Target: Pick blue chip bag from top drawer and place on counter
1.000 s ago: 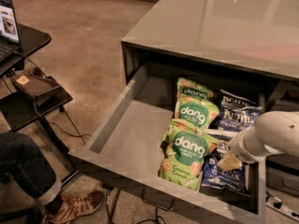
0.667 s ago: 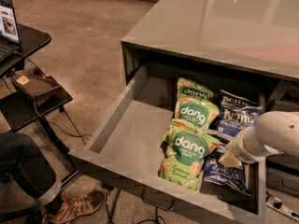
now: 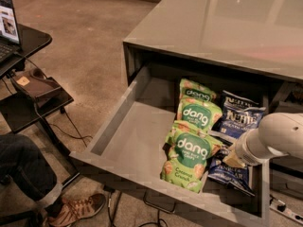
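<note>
Reaching into the top drawer (image 3: 128,141), I have my hand (image 3: 233,159) at the blue chip bag (image 3: 226,175) in its front corner, pinching it, and next must lift it to the worktop (image 3: 227,22).

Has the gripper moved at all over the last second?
No, not noticeably: the gripper stays in the top drawer over the front blue chip bag, same spot relative to the drawer's right wall.

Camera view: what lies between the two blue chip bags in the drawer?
The gripper, at the right side of the drawer, in the camera view.
</note>
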